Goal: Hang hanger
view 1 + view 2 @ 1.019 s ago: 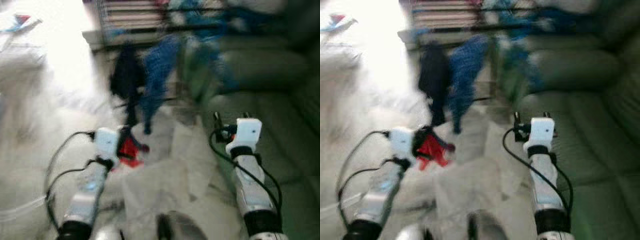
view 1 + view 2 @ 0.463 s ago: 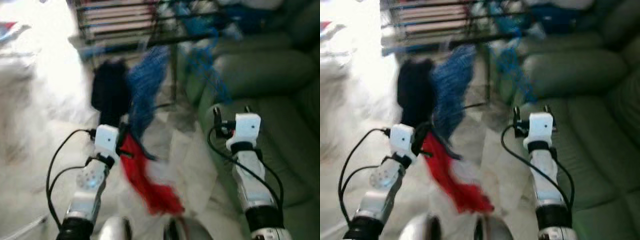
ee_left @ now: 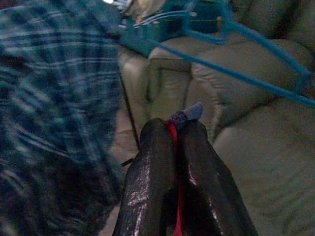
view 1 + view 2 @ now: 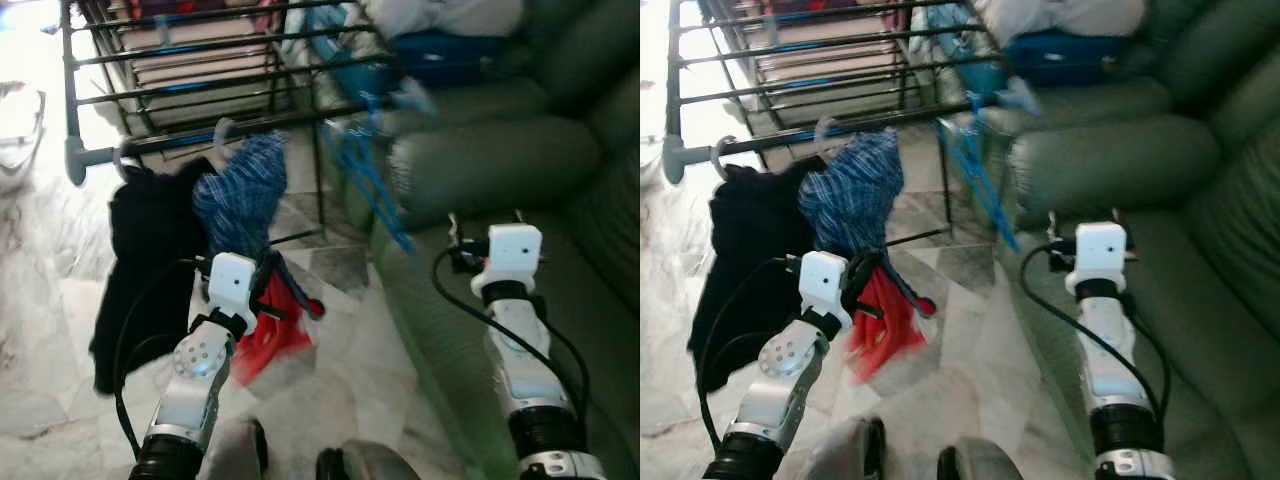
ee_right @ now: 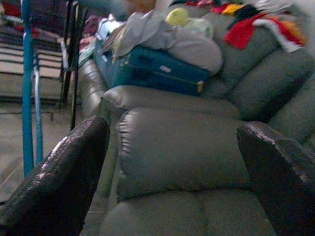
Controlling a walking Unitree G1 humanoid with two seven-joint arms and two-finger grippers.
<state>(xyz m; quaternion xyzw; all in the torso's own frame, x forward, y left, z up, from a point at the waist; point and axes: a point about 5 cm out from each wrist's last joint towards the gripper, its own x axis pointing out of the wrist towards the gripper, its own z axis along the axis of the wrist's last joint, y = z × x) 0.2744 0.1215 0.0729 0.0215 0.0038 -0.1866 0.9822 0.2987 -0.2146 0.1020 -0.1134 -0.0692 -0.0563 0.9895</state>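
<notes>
The drying rack now sits closer than half a second ago, its rail in reach. The left hand, clenched on the hanger carrying a red garment, holds it below the blue plaid shirt. The right hand is released over the green sofa.

Left tool with red garment; drying rack beyond

Hung clothes crowd the rack rail; bare rail lies further right.
</notes>
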